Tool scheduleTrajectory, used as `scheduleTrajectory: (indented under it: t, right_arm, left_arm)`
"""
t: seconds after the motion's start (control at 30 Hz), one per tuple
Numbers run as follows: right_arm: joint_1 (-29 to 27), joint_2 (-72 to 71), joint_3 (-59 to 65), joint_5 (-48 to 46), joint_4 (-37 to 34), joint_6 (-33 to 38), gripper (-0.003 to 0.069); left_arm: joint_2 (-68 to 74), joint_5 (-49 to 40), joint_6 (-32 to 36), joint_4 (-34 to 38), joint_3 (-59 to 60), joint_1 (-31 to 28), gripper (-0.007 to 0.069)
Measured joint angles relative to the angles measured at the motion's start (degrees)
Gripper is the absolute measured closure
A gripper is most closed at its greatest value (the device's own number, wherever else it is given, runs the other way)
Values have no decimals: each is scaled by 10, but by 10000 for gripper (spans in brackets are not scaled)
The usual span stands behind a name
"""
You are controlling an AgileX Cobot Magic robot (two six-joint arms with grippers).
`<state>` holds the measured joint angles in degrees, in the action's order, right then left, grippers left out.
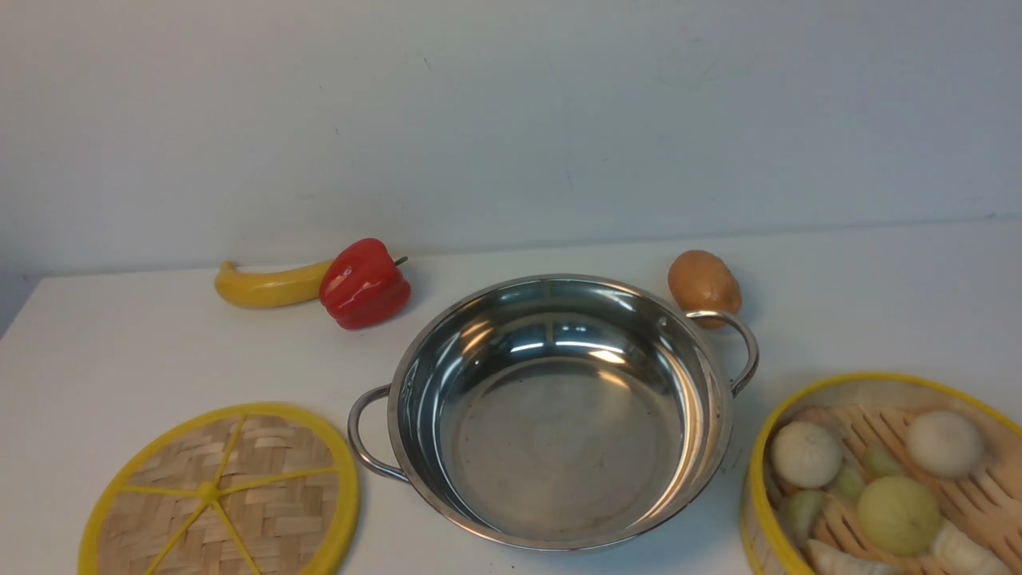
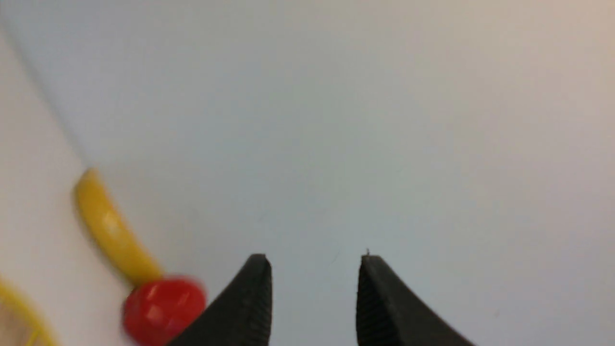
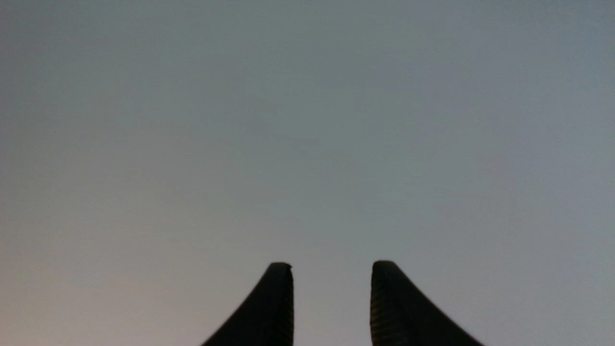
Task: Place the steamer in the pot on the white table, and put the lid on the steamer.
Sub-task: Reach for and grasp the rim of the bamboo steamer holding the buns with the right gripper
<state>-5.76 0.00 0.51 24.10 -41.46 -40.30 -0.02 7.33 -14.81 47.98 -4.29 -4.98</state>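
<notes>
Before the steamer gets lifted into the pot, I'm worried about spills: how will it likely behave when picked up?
The steamer looks stiff, with a bamboo wall and a slatted floor, so it probably keeps its shape. The buns seem to lie loose inside, so tilting it may make them roll or tumble out. Being bamboo, it is probably light for its size.

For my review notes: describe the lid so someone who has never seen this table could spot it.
On the white table, find the shiny steel pot in the middle. The lid lies flat to the pot's left, near the front edge. Unlike the steamer on the right, a deeper basket holding buns, it is a flat woven disc with yellow spokes meeting at its centre.
</notes>
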Motion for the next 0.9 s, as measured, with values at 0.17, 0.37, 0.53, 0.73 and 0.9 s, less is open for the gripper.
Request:
scheduleTrajectory:
  t: [0.17,0.37,0.53,0.73,0.9]
  right_arm:
    - [0,21,-34,47,251,49,416]
    - [0,126,-191,-241,601,-41,416]
    - [0,261,-327,-512,678,-50,416]
    - [0,391,-401,-694,574,129,416]
    - [0,522,-418,-782,420,297,416]
  left_arm:
    - [27,-10,115,-156,-119,0,384]
    - [199,-216,167,-274,-240,0,384]
    - [415,-407,152,-354,-335,0,384]
    - [588,-528,148,-416,-415,0,384]
    - [693,-553,148,-486,-445,0,384]
